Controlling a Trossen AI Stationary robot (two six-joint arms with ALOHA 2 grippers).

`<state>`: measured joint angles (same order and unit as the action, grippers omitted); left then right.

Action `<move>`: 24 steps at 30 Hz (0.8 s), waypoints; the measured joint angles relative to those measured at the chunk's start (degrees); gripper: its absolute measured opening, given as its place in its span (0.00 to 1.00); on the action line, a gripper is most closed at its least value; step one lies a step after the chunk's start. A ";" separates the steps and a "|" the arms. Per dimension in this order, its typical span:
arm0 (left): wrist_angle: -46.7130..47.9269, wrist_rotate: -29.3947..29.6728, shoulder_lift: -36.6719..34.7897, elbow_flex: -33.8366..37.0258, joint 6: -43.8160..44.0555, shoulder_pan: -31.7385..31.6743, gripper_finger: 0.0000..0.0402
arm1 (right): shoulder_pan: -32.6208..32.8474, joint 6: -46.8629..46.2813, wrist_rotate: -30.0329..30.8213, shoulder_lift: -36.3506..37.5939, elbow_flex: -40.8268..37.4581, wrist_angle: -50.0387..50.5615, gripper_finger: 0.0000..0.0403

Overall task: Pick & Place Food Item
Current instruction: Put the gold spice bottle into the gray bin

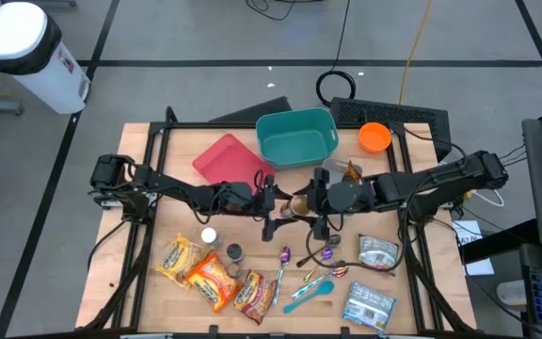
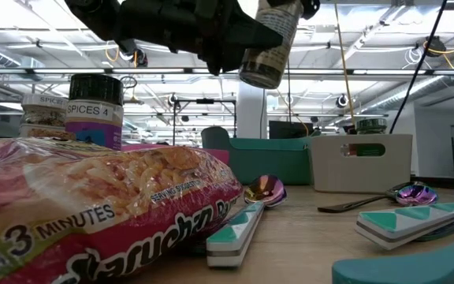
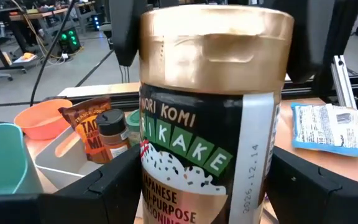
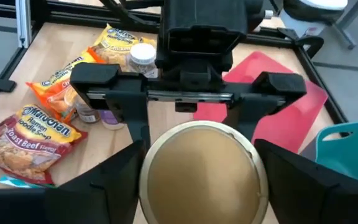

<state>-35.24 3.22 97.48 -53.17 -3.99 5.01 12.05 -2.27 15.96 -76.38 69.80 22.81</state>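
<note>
Furikake jar (image 3: 213, 118), gold lid, held aloft mid-table, clear of wood, between both grippers. Left gripper (image 1: 273, 201) jaws pinch jar sides; right gripper (image 1: 316, 201) jaws also clamp it from opposite end. Teal bin (image 1: 295, 137) just behind; ramen packets (image 1: 213, 275) near front; red tray (image 1: 228, 158) behind left gripper.

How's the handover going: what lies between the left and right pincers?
A gold-lidded black furikake seasoning jar, held aloft between the left pincer and the right pincer; the high view shows it.
</note>
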 joint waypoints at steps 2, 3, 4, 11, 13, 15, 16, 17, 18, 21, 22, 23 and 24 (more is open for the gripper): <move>0.02 -0.20 0.03 0.00 0.96 0.02 0.70 | 0.00 -0.96 0.11 0.00 0.01 1.16 0.65; 0.03 -0.14 0.07 0.00 1.63 0.02 0.73 | 0.00 -1.35 0.11 0.01 0.02 1.62 0.65; 0.25 0.41 0.08 0.00 2.29 0.02 0.78 | 0.00 -1.67 0.28 0.04 0.02 2.08 0.65; 6.19 3.74 -4.72 -0.09 0.85 0.05 0.88 | -0.52 -2.92 3.67 3.21 -0.09 8.48 0.65; 7.83 3.74 -7.13 -0.07 0.99 0.05 0.82 | -1.50 -4.18 6.34 5.00 0.00 11.78 0.65; 8.47 3.80 -9.02 -0.11 1.34 0.05 0.77 | -3.13 -4.43 6.58 6.37 -0.07 13.91 0.65; 9.10 3.82 -9.62 -0.11 1.35 0.05 0.74 | -4.15 -4.46 6.60 7.00 -0.10 14.56 0.65; 9.31 3.82 -9.77 -0.11 1.37 0.05 0.72 | -5.30 -4.54 6.58 7.71 -0.11 15.22 0.65; 9.41 3.82 -9.74 -0.10 1.38 0.05 0.70 | -6.66 -4.75 6.54 8.54 -0.11 15.88 0.65; 9.98 3.80 -9.55 -0.04 1.49 0.05 0.66 | -11.45 -5.49 5.88 9.92 -0.04 18.38 0.65; 10.01 3.80 -9.38 -0.04 1.49 0.05 0.64 | -13.35 -5.46 4.72 9.98 -0.10 19.28 0.65; 10.08 3.82 -9.18 -0.07 1.51 0.05 0.63 | -15.24 -5.28 2.93 10.03 -0.41 19.67 0.65; 10.83 3.80 -9.05 -0.07 1.51 0.05 0.62 | -17.11 -4.99 1.12 10.07 -0.87 19.75 0.65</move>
<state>-24.42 7.03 88.43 -53.23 -2.48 5.06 -5.05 -7.26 17.08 -66.31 68.93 42.56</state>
